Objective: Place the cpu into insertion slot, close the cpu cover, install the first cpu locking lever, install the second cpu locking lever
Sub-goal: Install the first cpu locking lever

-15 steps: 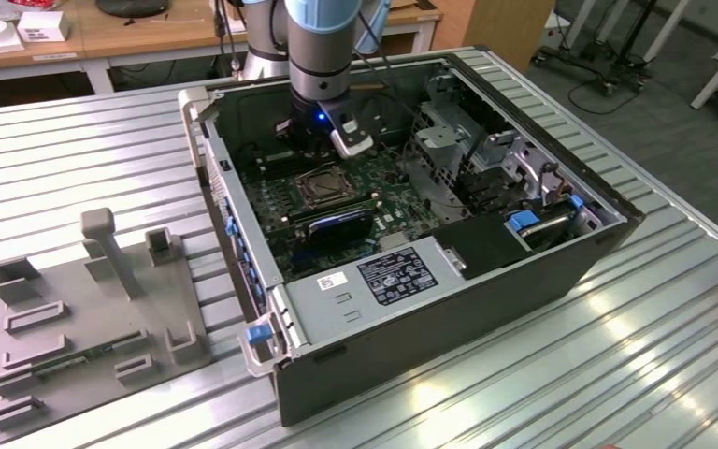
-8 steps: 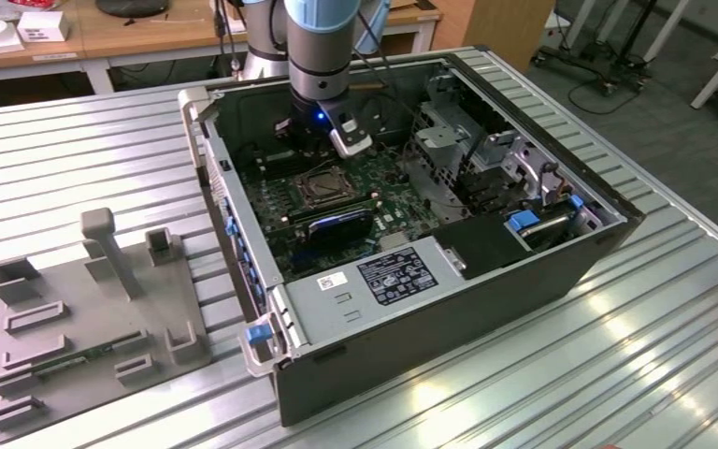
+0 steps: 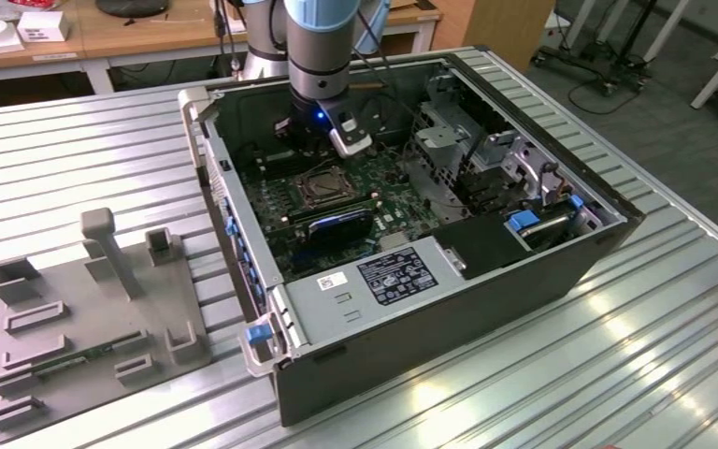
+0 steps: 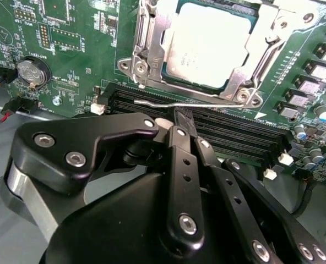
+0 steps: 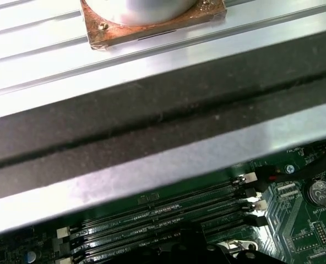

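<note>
In the second wrist view the pale silvery cpu (image 4: 207,47) lies in the insertion slot (image 3: 318,186) on the green board. The silvery cpu cover (image 4: 273,27) lies flat around it. A thin metal locking lever (image 4: 218,103) runs along the socket's near side, above the memory slots. My black gripper (image 4: 182,116) is shut, with its tips right at the middle of that lever; whether they pinch it or just touch it is unclear. In the exterior view the gripper (image 3: 307,150) hangs inside the open computer case, just behind the socket.
Long black memory slots (image 4: 240,129) lie between the gripper and the socket, and a coin battery (image 4: 31,71) sits to one side. The case walls (image 3: 459,309) ring the board. A grey fixture plate (image 3: 85,318) rests on the slatted metal table (image 3: 85,159) at the exterior view's left.
</note>
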